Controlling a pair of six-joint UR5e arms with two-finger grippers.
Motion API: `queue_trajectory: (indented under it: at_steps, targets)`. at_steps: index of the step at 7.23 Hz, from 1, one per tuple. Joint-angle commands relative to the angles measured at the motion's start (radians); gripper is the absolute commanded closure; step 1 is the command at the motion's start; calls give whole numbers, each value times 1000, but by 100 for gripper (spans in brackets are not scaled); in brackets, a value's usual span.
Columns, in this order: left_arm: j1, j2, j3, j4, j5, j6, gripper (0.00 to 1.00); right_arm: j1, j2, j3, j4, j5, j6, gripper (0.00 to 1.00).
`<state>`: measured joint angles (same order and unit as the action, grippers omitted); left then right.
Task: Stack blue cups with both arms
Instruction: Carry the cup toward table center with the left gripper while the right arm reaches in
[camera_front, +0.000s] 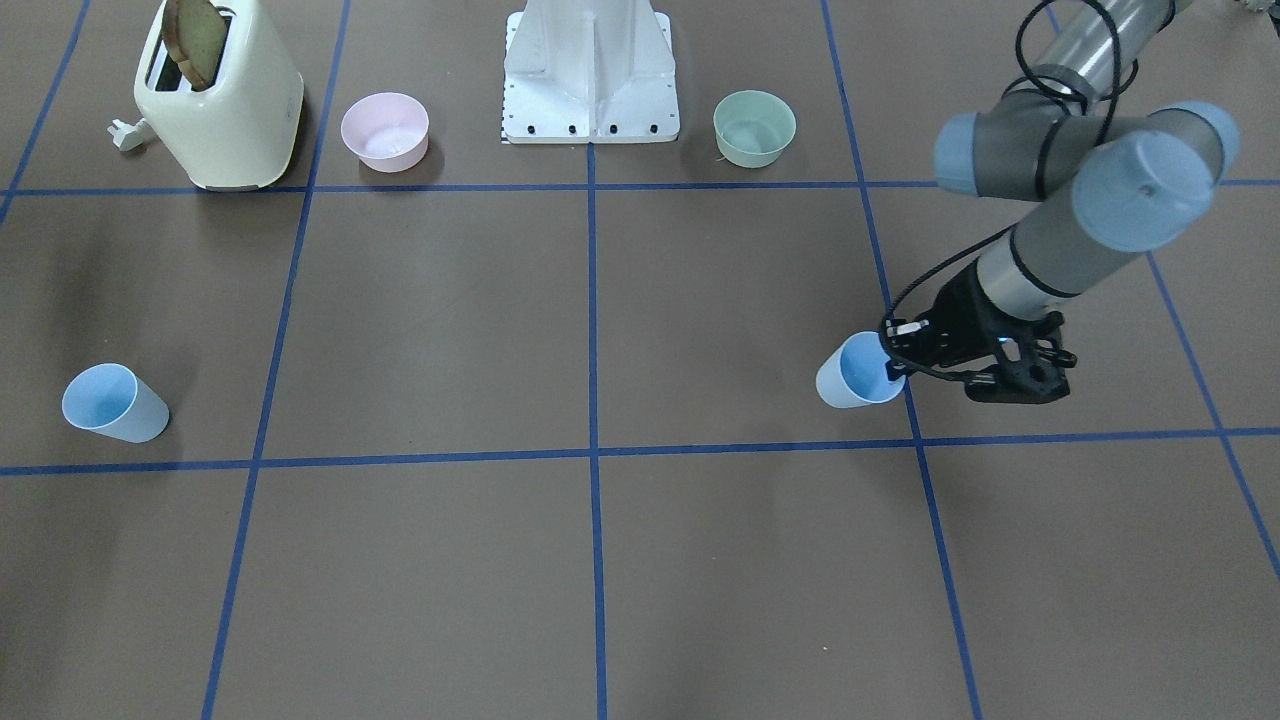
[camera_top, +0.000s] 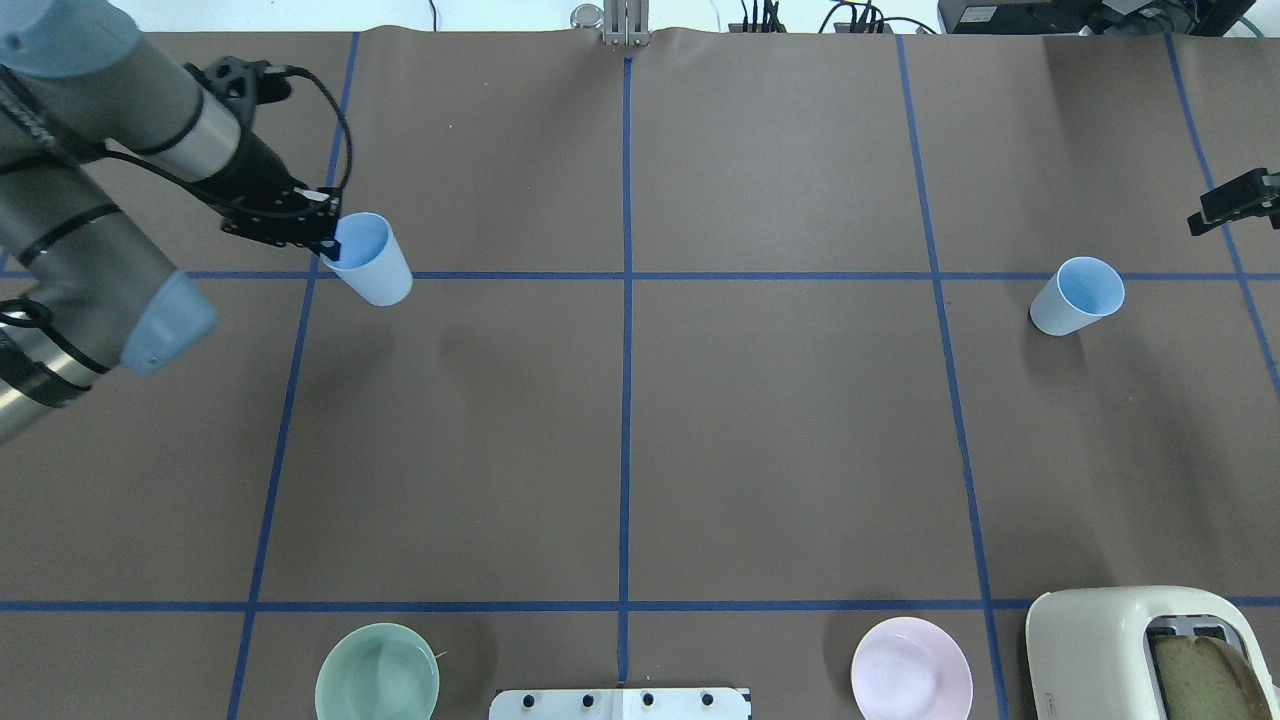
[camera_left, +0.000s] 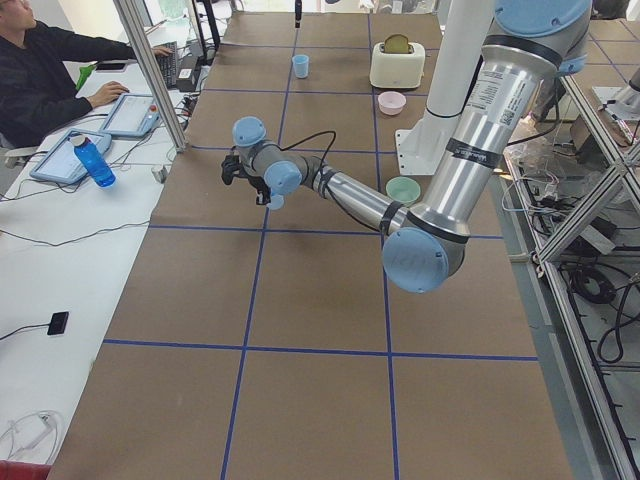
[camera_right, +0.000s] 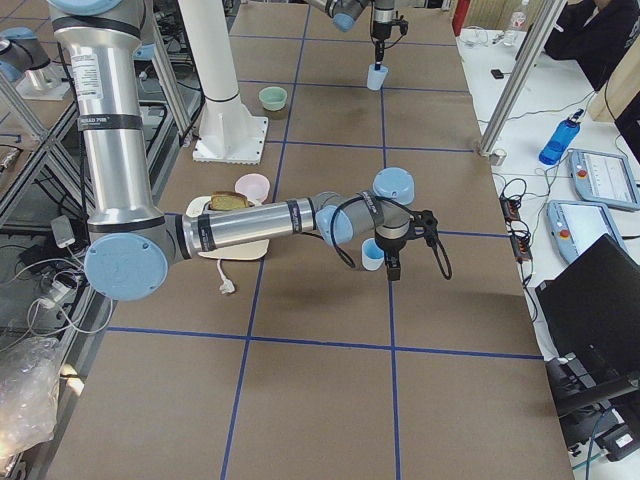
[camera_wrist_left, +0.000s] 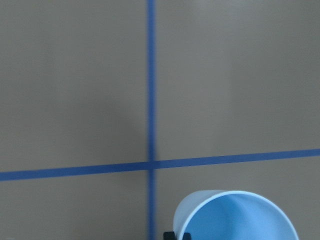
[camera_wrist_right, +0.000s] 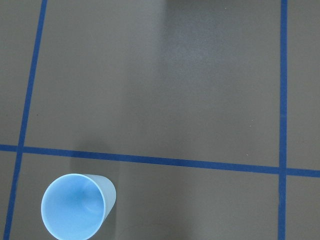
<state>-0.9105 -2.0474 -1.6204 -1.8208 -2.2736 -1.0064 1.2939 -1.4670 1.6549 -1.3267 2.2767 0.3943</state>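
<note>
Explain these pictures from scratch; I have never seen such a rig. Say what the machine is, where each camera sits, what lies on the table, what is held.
The machine is two robot arms, a left arm and a right arm, at a brown table. Four pictures come from fixed cameras: across from the robot, behind it, and at each table end. Two come from wrist cameras. On the table stand a toaster with bread, a pink bowl and a green bowl. The left gripper seems to pinch the rim of the first blue cup. The right gripper hovers beside the second blue cup, not touching it; open or shut, unclear.
</note>
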Motion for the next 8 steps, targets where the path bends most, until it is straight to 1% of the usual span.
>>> queue_trajectory:
  at_steps: [1,2,3,4,5,7,8]
  targets:
    - [105,-97,-56,111,66,-156,100,-34,45,-35,1,-10,32,0]
    - [149,-109,-114,177,107,-179,100,-59,57,-37,1,-10,59,0]
    - [163,-144,-130,219,112,-214,100,-79,65,-38,1,-10,86,0]
    - [189,-167,-128,224,123,-257,100,-88,92,-64,1,-10,101,0]
    - [220,-183,-128,232,173,-268,100,-96,118,-99,15,-8,115,0]
    - [237,-207,-124,236,189,-303,100,-99,108,-197,154,-8,120,0]
    - [239,-218,-118,236,189,-307,100,-100,102,-199,170,-5,141,0]
